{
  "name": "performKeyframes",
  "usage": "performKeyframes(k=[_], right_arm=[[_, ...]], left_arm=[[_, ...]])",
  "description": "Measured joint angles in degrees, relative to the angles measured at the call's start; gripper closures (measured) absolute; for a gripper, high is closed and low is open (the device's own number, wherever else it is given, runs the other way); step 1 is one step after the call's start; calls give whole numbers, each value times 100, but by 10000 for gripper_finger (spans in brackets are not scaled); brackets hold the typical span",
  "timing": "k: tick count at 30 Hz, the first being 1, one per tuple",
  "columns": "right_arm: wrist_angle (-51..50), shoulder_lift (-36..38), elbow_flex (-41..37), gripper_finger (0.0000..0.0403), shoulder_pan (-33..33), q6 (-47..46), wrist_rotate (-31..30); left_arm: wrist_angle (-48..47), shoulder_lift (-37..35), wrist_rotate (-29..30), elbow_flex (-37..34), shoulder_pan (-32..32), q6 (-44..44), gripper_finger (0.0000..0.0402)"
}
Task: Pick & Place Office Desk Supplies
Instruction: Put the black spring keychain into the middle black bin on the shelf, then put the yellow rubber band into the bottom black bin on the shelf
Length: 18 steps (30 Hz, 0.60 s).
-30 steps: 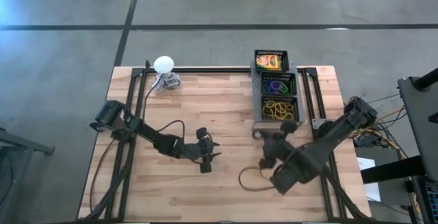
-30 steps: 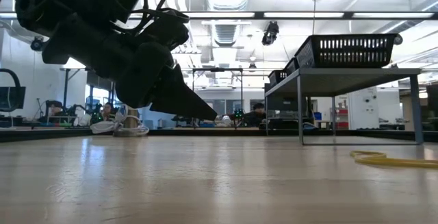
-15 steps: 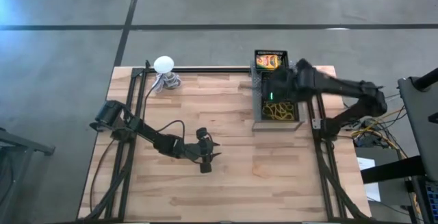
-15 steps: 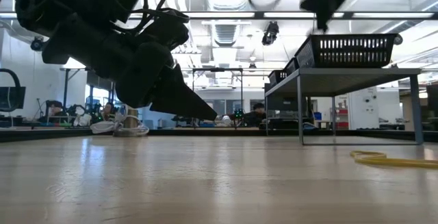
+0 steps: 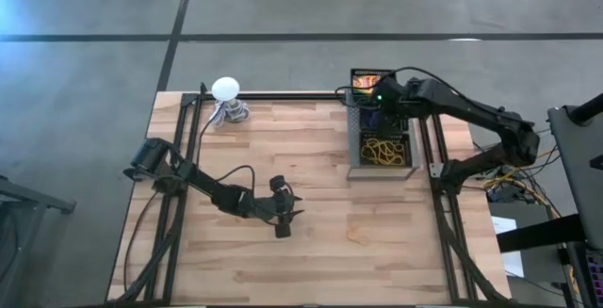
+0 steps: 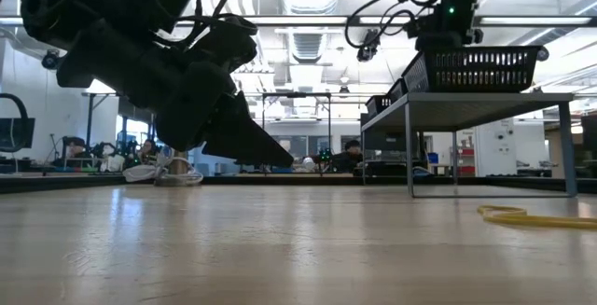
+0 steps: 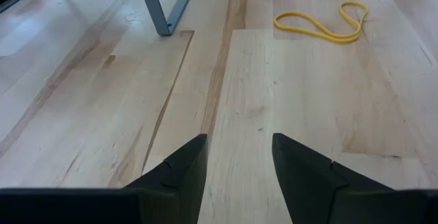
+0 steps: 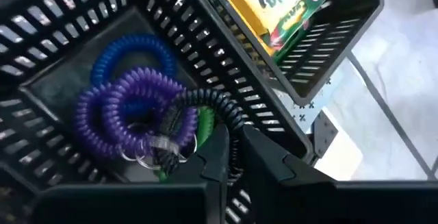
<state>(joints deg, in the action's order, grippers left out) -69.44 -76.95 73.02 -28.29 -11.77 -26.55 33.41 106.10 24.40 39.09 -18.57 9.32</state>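
A black three-compartment tray (image 5: 350,129) stands on a raised grey stand (image 6: 466,100) at the table's far right. A yellow-and-green box (image 8: 280,5) lies in its far compartment. Blue (image 8: 130,56) and purple (image 8: 130,111) coiled rings lie in the middle one. My right gripper (image 8: 236,138) hovers over that middle compartment (image 5: 375,105), shut on a dark coiled ring (image 8: 205,101). My left gripper (image 7: 239,142) hangs open just above the bare wood at mid-table (image 5: 287,212). A yellow rubber band (image 7: 321,25) lies flat on the table beyond it. My right gripper pinches one end of the dark coiled ring's loop (image 8: 224,114) between its two fingertips (image 8: 219,145). The fingers slant down from above into the middle compartment. The ring arches away from the fingertips over the purple ring, its far part down among the other rings.
A heap of yellow rubber bands (image 5: 384,150) fills the tray's near compartment. A white ball-topped object with a grey coiled base (image 5: 226,91) stands at the far left edge. Open wood lies between the two arms. People sit far behind the table (image 6: 353,148).
My right gripper has swung from the table top in front of the tray toward the far edge, passing over the near compartment to the middle one. It has turned and tipped further downward, and a dark loop came along with it.
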Motion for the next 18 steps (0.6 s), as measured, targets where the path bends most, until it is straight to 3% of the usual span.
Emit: performKeyframes(k=[13,18], right_arm=[[523,430,-70,254,50,-50,280],[1016,839,-41,251,1013,-328,250]], left_arm=[[4,0,0,-2,0,0,233],[4,0,0,0,2,-2,233]])
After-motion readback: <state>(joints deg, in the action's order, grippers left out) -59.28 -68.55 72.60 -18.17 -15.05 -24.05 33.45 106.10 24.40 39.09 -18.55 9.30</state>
